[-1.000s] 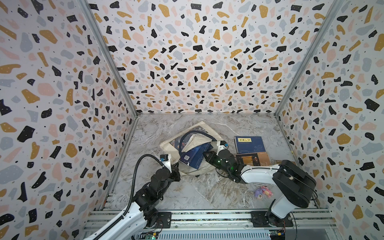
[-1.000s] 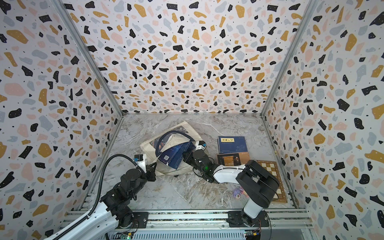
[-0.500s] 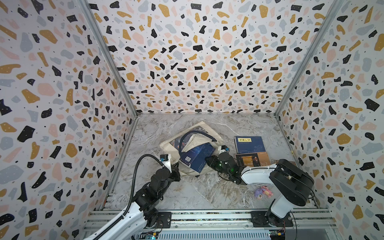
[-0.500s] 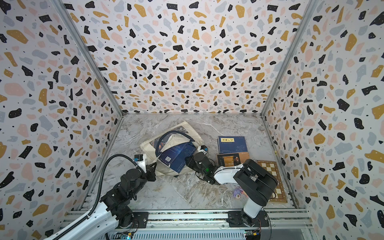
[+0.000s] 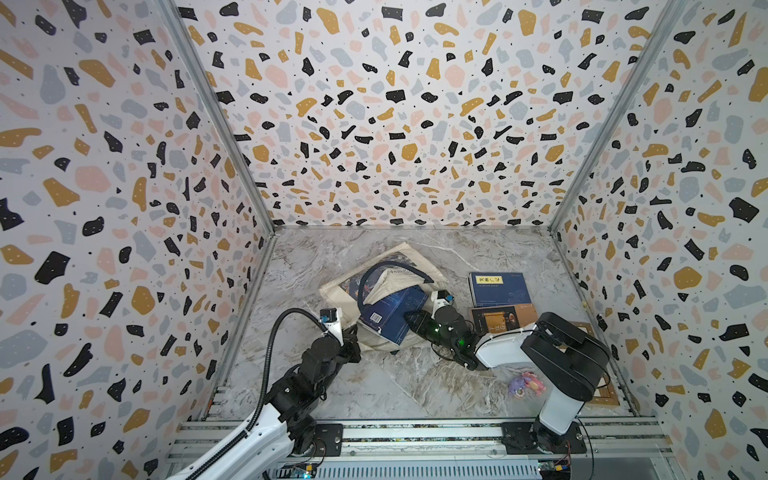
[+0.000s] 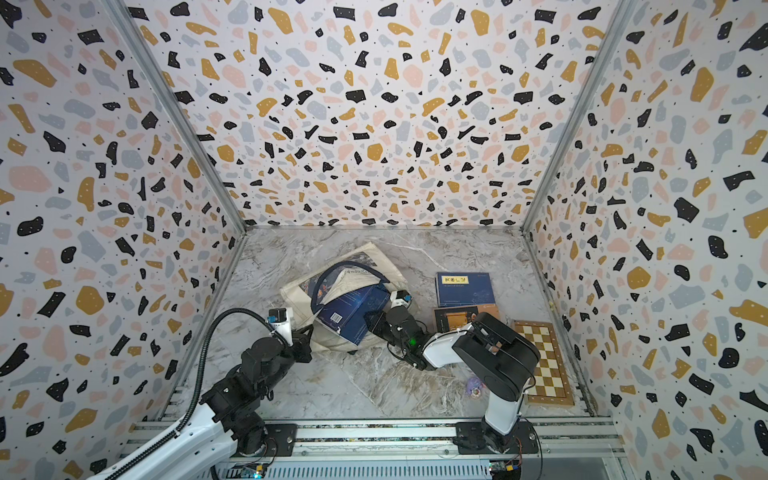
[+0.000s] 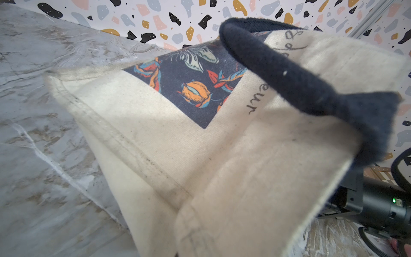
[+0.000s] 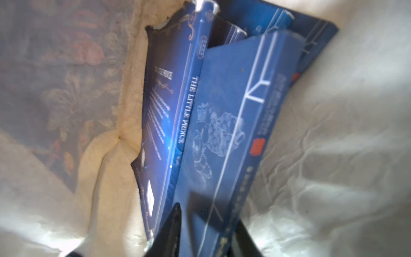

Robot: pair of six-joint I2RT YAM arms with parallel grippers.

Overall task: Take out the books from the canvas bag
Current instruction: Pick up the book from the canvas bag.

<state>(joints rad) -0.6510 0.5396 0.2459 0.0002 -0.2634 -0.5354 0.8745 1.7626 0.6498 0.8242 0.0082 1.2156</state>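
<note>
**A:** Where are the books?

**B:** Two lie out on the marble table (image 5: 395, 390), to the right of the canvas bag (image 5: 340, 301). The navy book with the yellow label (image 5: 498, 291) is farther back and the brown book (image 5: 505, 318) is just nearer, their edges all but touching. More sit in the bag's mouth, with one corner jutting over the hem toward the right arm.

**A:** And the right gripper (image 5: 410, 321)?

**B:** It is at that mouth. In the wrist view its fingers (image 8: 174, 224) stand on either side of the navy book with the white line drawing (image 8: 222, 133), closed against both faces at its near edge. The Little Prince book (image 8: 169, 124) leans just beside it, against the bag's wall. A third blue cover (image 8: 315, 31) shows behind.

**A:** The left gripper (image 5: 353, 336)?

**B:** Its jaws are together, pinching the bag's near hem. The canvas rises from there, with the navy strap (image 7: 289, 73) arching over it.

**A:** Any room to move?

**B:** There is bare marble in front of the bag between the two arms, and more behind it up to the back wall. On the right the two books fill the strip. The checkered board (image 6: 544, 361) lies along the right wall, and a small pink-and-purple toy (image 5: 525, 384) sits near the right arm's base.
</note>
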